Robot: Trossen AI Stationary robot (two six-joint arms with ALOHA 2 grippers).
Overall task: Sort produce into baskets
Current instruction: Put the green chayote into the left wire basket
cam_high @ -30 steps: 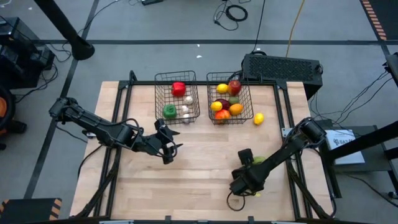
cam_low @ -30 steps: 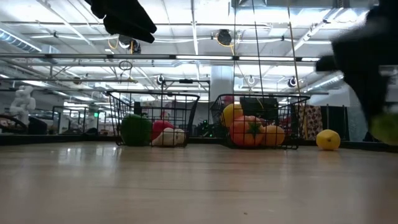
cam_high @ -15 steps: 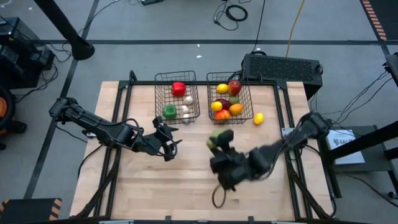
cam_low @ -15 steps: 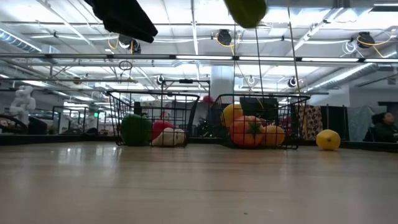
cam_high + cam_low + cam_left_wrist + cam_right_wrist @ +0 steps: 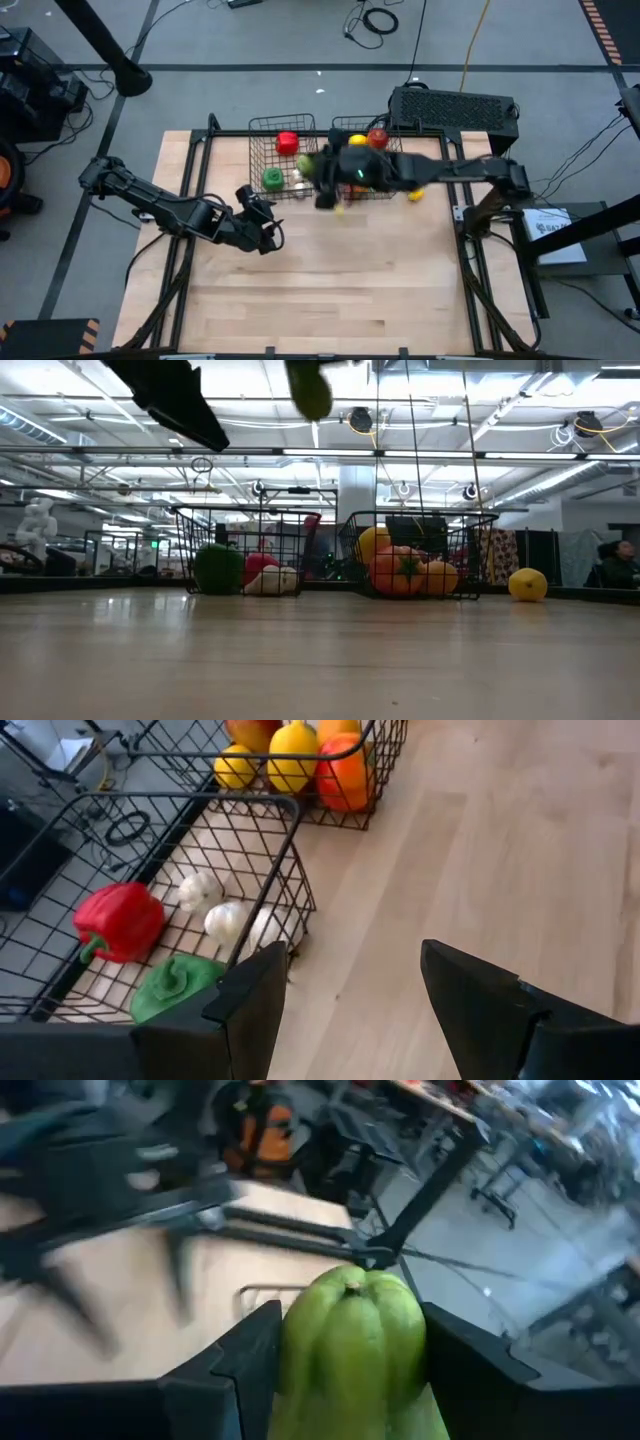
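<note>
Swung over the baskets (image 5: pixel 285 165), right fingers (image 5: pixel 340 1370) grip a blurred ear of corn; left fingers (image 5: pixel 345 1010) open

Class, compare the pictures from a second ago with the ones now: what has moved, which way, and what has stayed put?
The right gripper, shut on an ear of corn throughout, swung from the table's near right corner up and across to the baskets, now over the left basket. The left gripper stayed open and waiting near the table's middle, shifting only slightly. The loose lemon and the produce in the baskets did not move.
</note>
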